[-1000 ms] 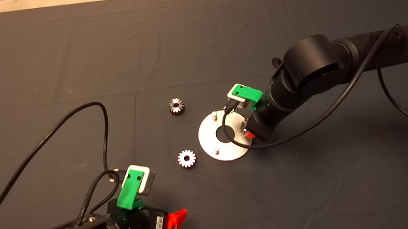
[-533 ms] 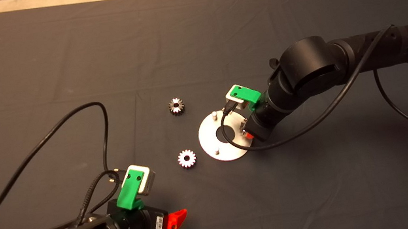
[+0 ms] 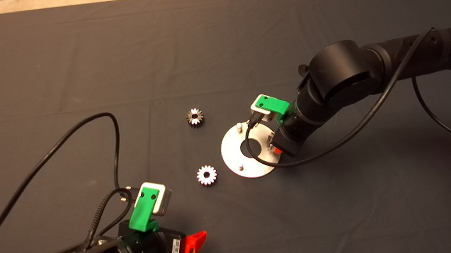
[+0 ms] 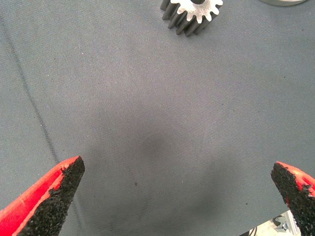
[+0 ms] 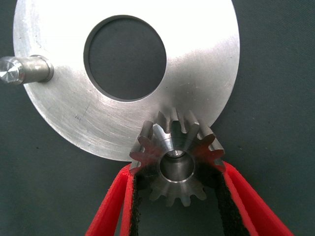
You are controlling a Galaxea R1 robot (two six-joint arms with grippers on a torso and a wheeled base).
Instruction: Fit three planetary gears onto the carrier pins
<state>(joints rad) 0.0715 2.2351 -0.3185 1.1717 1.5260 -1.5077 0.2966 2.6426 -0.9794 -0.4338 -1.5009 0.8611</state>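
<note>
Dark grey cloth mat [image 3: 68, 78] covers the table, with pale floor showing past its far edge. On the mat lies the carrier disc [image 3: 233, 152], a flat shiny ring with short silver pins; two bare pins [image 3: 239, 128] show from above, while the third sits under the right gripper [image 5: 178, 196]. That gripper's red fingers pinch a planetary gear [image 5: 177, 157] by its teeth, and the wrist view looks straight down the bore, where the tip of a pin appears off centre, at the bore's upper edge.

The step in hand seems to be seating this first gear. To do it well, the bore should stay square over the pin, the gear level, and the descent straight and gentle, since the disc lies loose and could slide; release should wait until the gear rests flat on the disc.

Two more gears wait on the mat left of the disc, one farther [image 3: 194, 117], one nearer [image 3: 206, 175].

From the right, the right arm reaches in, wrist bent steeply down. At the near-left edge the left gripper [image 3: 193, 245] rests low with fingers spread wide, holding nothing.
</note>
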